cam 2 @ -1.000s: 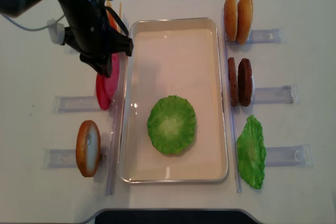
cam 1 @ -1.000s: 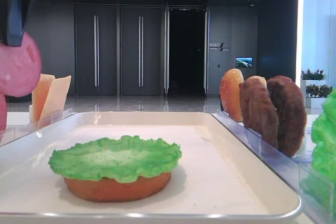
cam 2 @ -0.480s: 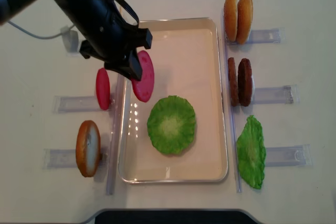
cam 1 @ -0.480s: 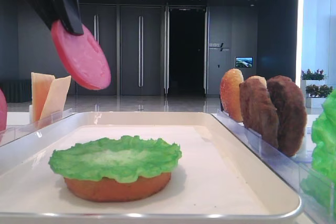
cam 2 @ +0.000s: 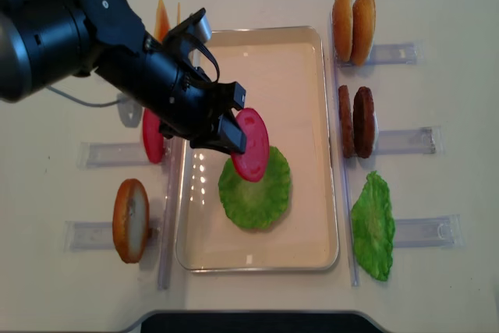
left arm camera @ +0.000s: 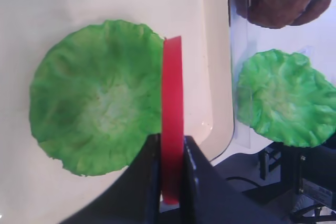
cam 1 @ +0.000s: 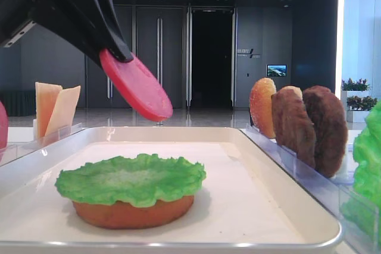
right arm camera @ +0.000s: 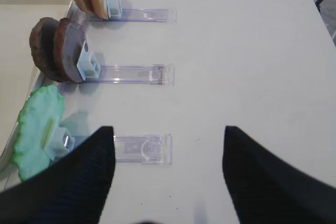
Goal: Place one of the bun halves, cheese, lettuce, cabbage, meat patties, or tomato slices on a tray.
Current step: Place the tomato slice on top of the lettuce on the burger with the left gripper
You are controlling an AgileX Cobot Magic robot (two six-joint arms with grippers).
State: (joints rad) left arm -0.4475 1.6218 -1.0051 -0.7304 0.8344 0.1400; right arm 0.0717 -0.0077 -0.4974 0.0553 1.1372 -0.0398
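My left gripper is shut on a red tomato slice, gripping it by its edge. The slice hangs tilted above the white tray, over the upper edge of a green lettuce disc. That lettuce lies on a bun half in the tray. In the left wrist view the slice stands edge-on between the dark fingers, with the lettuce below. My right gripper is open above the bare table, holding nothing.
Left of the tray stand another tomato slice, a bun half and cheese slices in clear holders. To the right are two bun halves, two meat patties and a lettuce leaf.
My left gripper has carried the tomato slice from the holder at the left rightward over the tray to above the lettuce, tipping it flatter. Nothing else has moved.
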